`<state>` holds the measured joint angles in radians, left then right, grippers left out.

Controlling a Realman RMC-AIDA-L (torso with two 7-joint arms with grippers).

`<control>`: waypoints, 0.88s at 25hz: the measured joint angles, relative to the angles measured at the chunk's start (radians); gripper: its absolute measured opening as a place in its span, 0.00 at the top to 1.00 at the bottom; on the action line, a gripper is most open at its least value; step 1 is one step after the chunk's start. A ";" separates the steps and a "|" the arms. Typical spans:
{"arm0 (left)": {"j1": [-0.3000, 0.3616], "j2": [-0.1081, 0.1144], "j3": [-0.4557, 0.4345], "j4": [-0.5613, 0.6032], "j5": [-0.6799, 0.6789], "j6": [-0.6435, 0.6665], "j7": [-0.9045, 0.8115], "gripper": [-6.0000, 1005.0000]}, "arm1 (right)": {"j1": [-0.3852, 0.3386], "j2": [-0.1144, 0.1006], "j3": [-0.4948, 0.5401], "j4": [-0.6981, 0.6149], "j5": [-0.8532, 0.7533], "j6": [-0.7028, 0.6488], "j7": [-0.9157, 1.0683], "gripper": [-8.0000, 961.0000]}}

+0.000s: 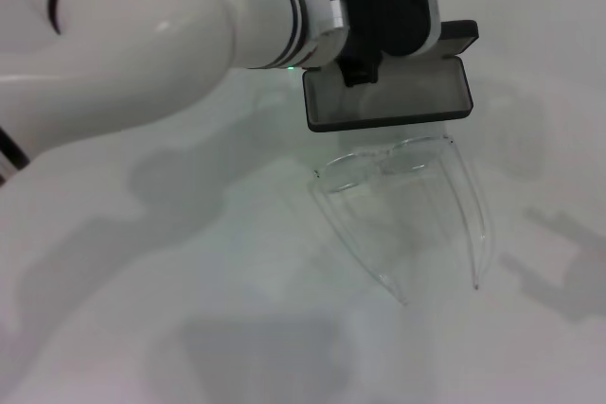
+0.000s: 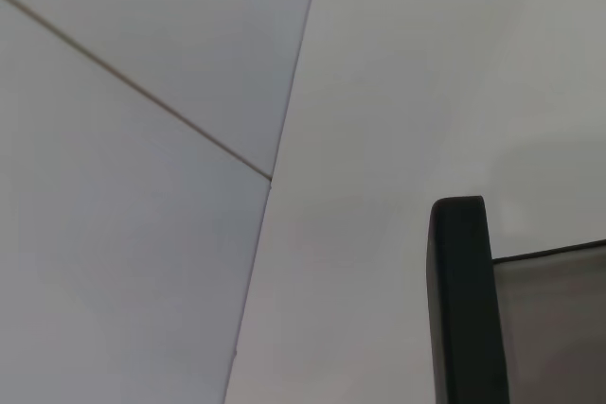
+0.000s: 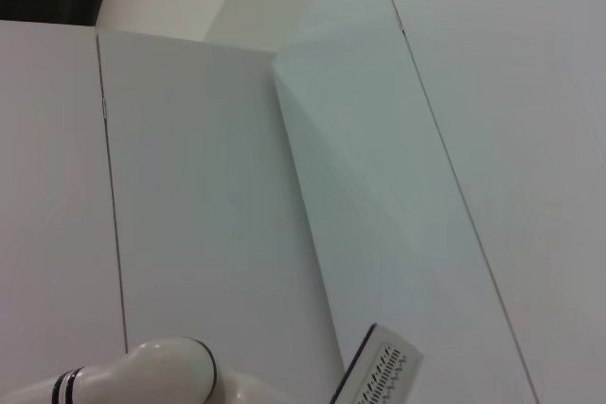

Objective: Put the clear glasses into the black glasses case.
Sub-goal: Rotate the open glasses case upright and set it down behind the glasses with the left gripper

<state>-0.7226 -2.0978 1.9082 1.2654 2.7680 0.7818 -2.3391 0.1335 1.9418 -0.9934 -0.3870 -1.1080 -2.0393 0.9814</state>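
The black glasses case [image 1: 388,96] is open under the left gripper [image 1: 360,71], whose grip state I cannot tell, while the clear glasses [image 1: 407,205] lie unpacked on the table [image 1: 189,328] just beside the case.

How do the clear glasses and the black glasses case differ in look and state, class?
The clear glasses are transparent and colourless; the black glasses case is opaque matte black. The glasses are thin, with long unfolded arms; the case is a solid rectangle, lid open. The left tool is at the case, not the glasses, and its grip state I cannot tell. The glasses rest on the white table.

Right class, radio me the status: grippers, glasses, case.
Left gripper over the open case, grip state can't be told. Right gripper out of sight. Glasses on the table, arms unfolded, beside the case. Nothing between them.
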 joint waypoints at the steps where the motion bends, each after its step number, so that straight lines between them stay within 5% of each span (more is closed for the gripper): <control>1: -0.009 -0.001 0.009 -0.023 0.000 -0.022 0.000 0.90 | 0.000 0.000 0.000 0.000 0.000 0.002 0.000 0.25; 10: -0.065 -0.002 0.035 -0.187 -0.096 -0.119 0.052 0.90 | 0.001 0.003 -0.001 0.001 -0.002 0.010 -0.004 0.25; 22: -0.029 -0.003 0.053 -0.195 -0.175 -0.113 0.117 0.89 | 0.013 0.004 0.006 0.014 -0.014 0.012 -0.004 0.25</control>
<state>-0.7513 -2.1004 1.9609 1.0703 2.5926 0.6692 -2.2222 0.1469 1.9455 -0.9873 -0.3726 -1.1216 -2.0277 0.9771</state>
